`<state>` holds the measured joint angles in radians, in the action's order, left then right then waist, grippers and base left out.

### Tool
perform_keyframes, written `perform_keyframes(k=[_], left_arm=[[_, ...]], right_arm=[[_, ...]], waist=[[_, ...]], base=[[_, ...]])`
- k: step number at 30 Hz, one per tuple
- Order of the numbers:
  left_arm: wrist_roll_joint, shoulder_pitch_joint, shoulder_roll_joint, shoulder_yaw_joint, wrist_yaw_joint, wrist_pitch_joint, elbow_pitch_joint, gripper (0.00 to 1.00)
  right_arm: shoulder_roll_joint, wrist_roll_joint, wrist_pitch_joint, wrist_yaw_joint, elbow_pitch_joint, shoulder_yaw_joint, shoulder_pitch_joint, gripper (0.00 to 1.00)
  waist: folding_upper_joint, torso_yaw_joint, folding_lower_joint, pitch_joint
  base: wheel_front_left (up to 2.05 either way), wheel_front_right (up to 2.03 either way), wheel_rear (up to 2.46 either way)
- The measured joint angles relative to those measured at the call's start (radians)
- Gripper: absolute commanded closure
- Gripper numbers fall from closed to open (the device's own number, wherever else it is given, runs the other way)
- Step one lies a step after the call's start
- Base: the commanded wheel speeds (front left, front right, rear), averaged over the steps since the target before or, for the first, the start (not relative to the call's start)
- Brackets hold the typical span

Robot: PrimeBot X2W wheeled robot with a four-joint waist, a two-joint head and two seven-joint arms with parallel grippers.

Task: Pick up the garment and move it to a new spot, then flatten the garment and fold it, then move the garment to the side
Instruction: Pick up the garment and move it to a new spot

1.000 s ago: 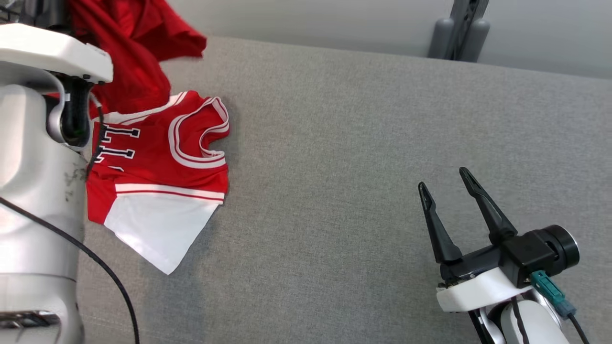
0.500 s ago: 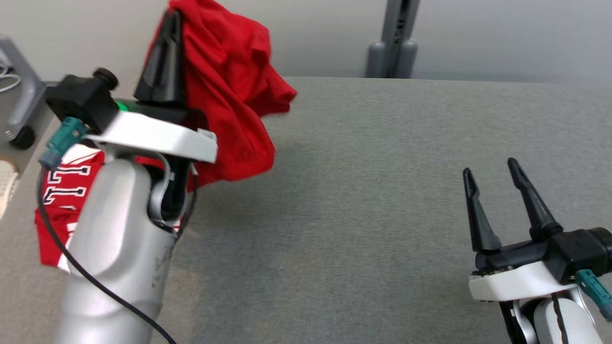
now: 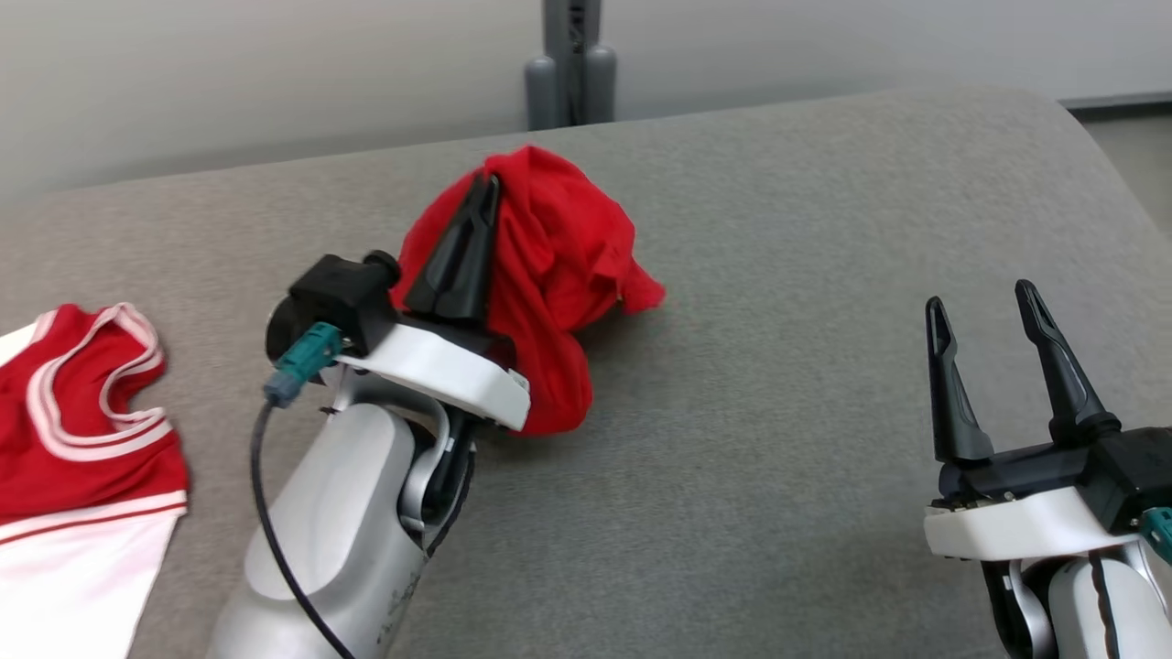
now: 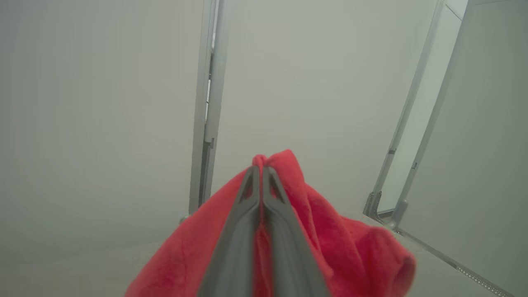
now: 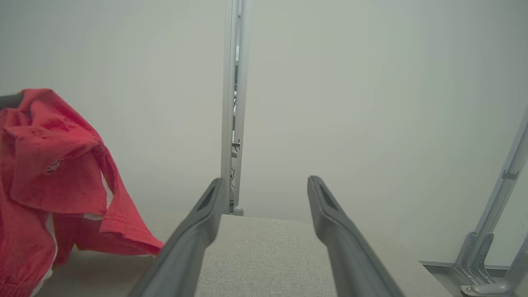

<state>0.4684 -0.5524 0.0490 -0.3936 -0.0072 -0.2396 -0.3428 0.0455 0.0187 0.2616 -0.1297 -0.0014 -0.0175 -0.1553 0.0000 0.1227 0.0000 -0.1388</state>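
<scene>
The garment (image 3: 82, 430), a red jersey with white striped trim and a white panel, lies flat on the grey table (image 3: 778, 412) at the far left, partly cut off by the frame. My left gripper (image 3: 488, 183) is shut on a bunched pair of plain red shorts (image 3: 558, 275), which hang from its tips just above the table's middle. The left wrist view shows the fingers (image 4: 247, 231) pressed together with the red shorts (image 4: 321, 231) draped round them. My right gripper (image 3: 979, 295) stands open and empty at the lower right, away from both cloths. Its wrist view shows the shorts (image 5: 49, 156) at the left.
A grey post (image 3: 568, 64) stands behind the table's far edge. The table's rounded right corner (image 3: 1090, 128) lies beyond my right gripper. Bare grey cloth stretches between the two arms.
The head camera has swung, so the whole picture shifted and the jersey now sits at the far left. The left gripper still holds the shorts, now lower over the table's middle.
</scene>
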Motion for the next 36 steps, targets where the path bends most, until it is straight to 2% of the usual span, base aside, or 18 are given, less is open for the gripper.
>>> perform_keyframes(k=[9,15,16,17,18,23,26,32,36], left_arm=[[0.027,-0.060,-0.001,-0.190,0.032,-0.013,-0.153,1.00],[0.072,-0.108,-0.002,-0.322,0.030,-0.017,-0.269,1.00],[0.081,-0.113,-0.002,-0.344,0.025,-0.017,-0.291,0.73],[0.090,-0.117,-0.002,-0.363,0.025,-0.017,-0.311,0.17],[0.100,-0.122,-0.002,-0.378,0.025,-0.017,-0.325,0.00],[0.143,-0.157,-0.002,-0.409,0.035,-0.019,-0.349,0.00],[0.143,-0.158,-0.001,-0.390,0.054,-0.021,-0.320,0.00],[0.071,-0.125,0.001,-0.297,0.083,-0.021,-0.231,0.00],[0.021,-0.036,0.015,-0.171,0.097,-0.021,-0.115,0.00]], right_arm=[[0.000,0.029,0.000,0.000,-0.007,0.001,-0.023,0.00],[0.000,0.048,0.000,0.000,-0.005,-0.005,-0.039,0.00],[0.000,0.049,0.000,0.000,-0.005,-0.006,-0.039,0.00],[0.000,0.052,0.000,0.000,-0.005,-0.008,-0.039,0.00],[0.000,0.053,0.000,0.000,-0.004,-0.009,-0.040,0.00],[0.000,0.055,0.000,0.000,-0.001,-0.005,-0.040,0.00],[0.000,0.054,0.000,0.000,-0.001,-0.001,-0.040,0.00],[0.000,0.044,0.000,0.000,-0.002,0.004,-0.038,0.00],[-0.001,0.039,0.000,0.000,-0.001,0.001,-0.025,0.00]], waist=[[0.0000,0.123,0.0000,-0.077],[0.0000,0.179,0.0000,-0.127],[0.0000,0.185,0.0000,-0.133],[0.0000,0.189,0.0000,-0.138],[0.0000,0.192,0.0001,-0.143],[0.0000,0.175,0.0000,-0.147],[0.0000,0.152,0.0000,-0.140],[0.0000,0.101,0.0000,-0.114],[0.0000,0.056,0.0000,-0.084]], base=[[0.00,0.00,0.00],[0.00,0.00,0.00],[0.00,0.00,0.00],[0.00,0.00,0.00],[0.00,0.00,0.00],[0.00,0.00,0.00],[0.00,0.00,0.00],[0.00,0.00,0.00],[0.00,0.00,0.00]])
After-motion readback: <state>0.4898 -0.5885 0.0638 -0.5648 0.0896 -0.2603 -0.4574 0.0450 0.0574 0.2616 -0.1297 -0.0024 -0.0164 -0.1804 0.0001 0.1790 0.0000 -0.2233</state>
